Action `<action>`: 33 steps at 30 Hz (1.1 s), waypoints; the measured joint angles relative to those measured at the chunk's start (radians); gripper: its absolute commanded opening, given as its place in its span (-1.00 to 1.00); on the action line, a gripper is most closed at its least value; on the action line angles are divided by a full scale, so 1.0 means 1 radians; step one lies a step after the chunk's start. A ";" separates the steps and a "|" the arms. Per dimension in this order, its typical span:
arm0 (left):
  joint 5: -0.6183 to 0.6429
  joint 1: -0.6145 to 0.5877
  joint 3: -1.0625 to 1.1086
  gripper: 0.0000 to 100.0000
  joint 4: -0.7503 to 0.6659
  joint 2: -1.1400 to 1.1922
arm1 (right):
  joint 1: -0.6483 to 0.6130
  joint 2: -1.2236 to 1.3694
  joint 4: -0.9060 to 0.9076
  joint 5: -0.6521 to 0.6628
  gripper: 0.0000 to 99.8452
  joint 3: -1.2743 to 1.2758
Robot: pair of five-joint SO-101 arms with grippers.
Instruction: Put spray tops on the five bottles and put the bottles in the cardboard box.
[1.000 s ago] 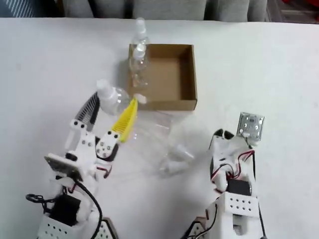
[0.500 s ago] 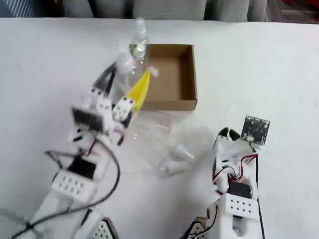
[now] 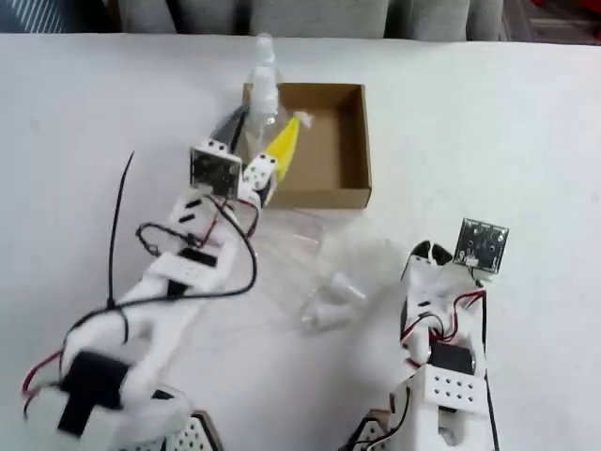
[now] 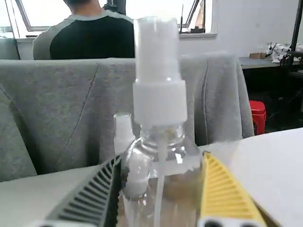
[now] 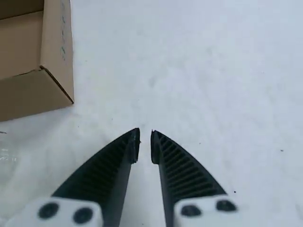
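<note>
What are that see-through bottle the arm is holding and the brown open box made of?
The clear spray bottle looks like glossy transparent plastic, possibly glass: you can see straight through it. Its white spray top seems smooth opaque plastic. The brown open box looks like matte cardboard, with thin folded walls.

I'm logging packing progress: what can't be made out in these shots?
High view: number of bottles at the cardboard box's far-left corner; the left arm overlaps them.
High view: clear loose bottles on the table merge together; count unclear.
Left wrist view: held bottle's base, cut off by the frame edge.
</note>
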 measured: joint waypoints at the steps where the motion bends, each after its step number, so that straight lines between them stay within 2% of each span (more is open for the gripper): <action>1: 0.000 -0.008 -0.017 -0.96 -0.014 0.043 | 0.000 0.000 0.000 0.000 -0.96 0.000; 13: 0.000 -0.032 -0.192 -0.96 -0.269 0.488 | 0.000 0.000 0.000 0.000 -0.96 0.000; 33: 0.000 -0.034 -0.169 -0.96 -0.299 0.516 | 0.000 0.000 0.000 0.074 -0.96 0.000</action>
